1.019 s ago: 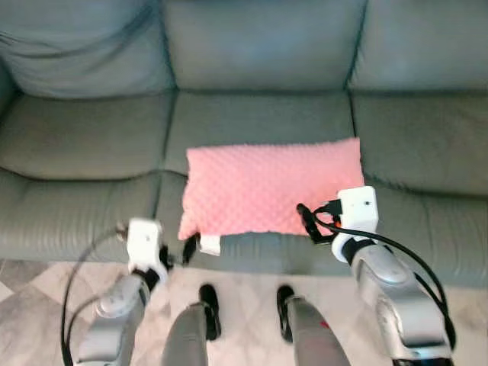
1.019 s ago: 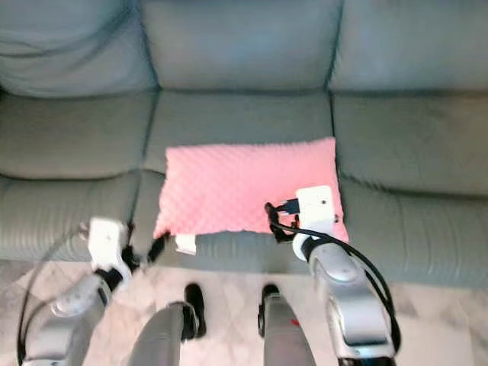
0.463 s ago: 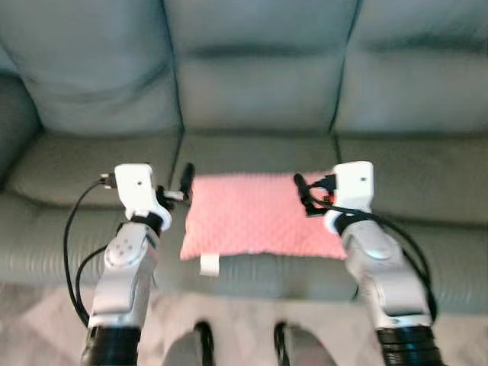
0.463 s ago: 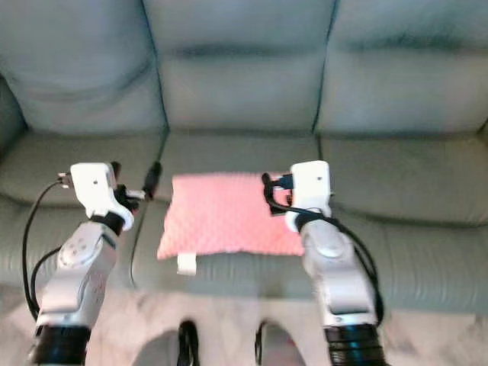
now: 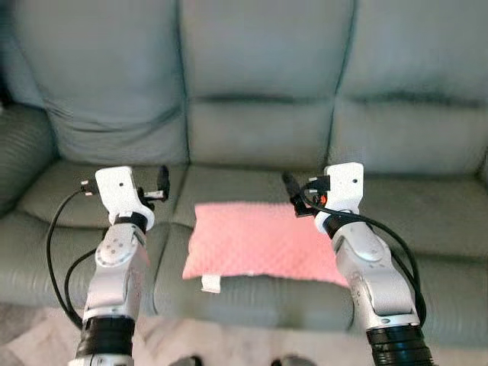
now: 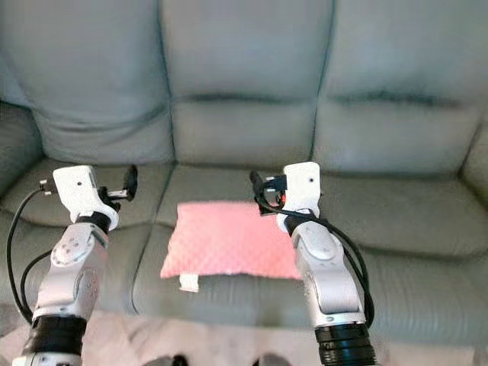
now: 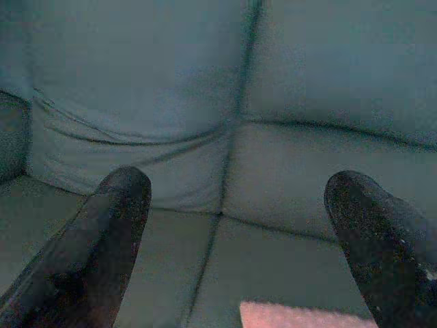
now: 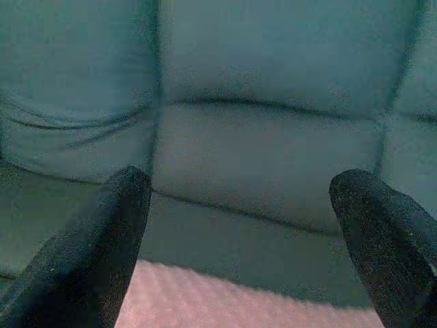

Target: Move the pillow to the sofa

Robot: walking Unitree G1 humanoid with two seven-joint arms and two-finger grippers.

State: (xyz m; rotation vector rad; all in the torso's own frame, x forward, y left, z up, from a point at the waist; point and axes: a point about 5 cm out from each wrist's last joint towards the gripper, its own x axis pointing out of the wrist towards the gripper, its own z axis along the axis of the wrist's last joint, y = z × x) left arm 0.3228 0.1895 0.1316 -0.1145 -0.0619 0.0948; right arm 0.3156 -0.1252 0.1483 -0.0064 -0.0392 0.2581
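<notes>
A grey-green leather sofa (image 5: 259, 137) spans the whole width, with three back cushions side by side and three seat cushions below them. Dark vertical seams part the back cushions, one toward 11 o'clock and one toward 1 o'clock. Each back cushion has a horizontal crease across its lower part. A rounded armrest (image 5: 19, 152) bulges at 9 o'clock. The seat fronts fall away toward 6 o'clock, where a narrow strip of pale floor (image 5: 34, 347) shows at 7 o'clock. The light is soft and even, without hard shadows.
</notes>
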